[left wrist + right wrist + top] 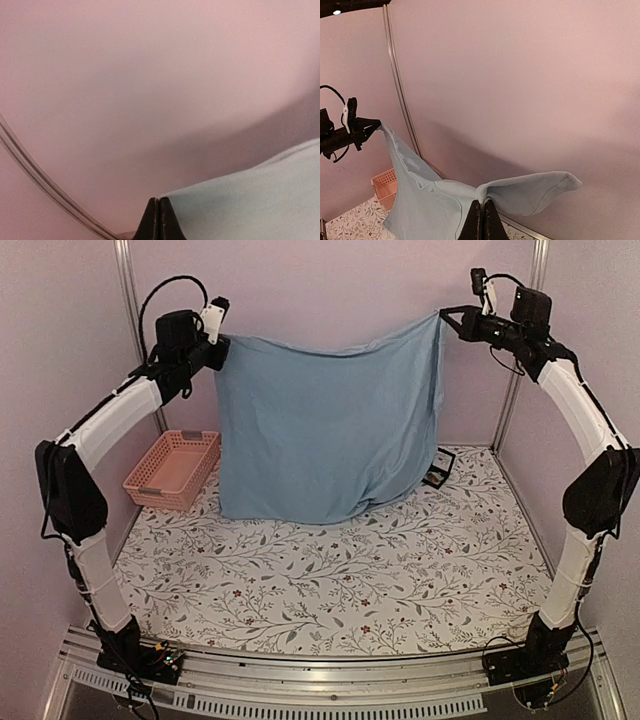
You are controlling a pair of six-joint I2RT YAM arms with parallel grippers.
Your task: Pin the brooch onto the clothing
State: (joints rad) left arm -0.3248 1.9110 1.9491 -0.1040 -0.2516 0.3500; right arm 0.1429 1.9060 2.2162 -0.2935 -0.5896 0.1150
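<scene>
The light blue T-shirt (325, 430) hangs stretched between both grippers high at the back, its plain side toward the top camera; no lettering shows. My left gripper (222, 345) is shut on its upper left corner; in the left wrist view (159, 200) the shirt (260, 200) runs off to the right. My right gripper (447, 318) is shut on the upper right corner; in the right wrist view (483, 202) a sleeve (535, 192) sticks out to the right. The shirt's bottom edge rests on the table. The brooch lies in the open black case at the back right.
A pink basket (172, 468) stands at the back left, also visible in the right wrist view (385, 185). A small black hinged case (438, 468) lies open at the back right, just beside the shirt. The floral table cover (340, 580) spreads in front. Metal frame posts (127, 300) stand at the back corners.
</scene>
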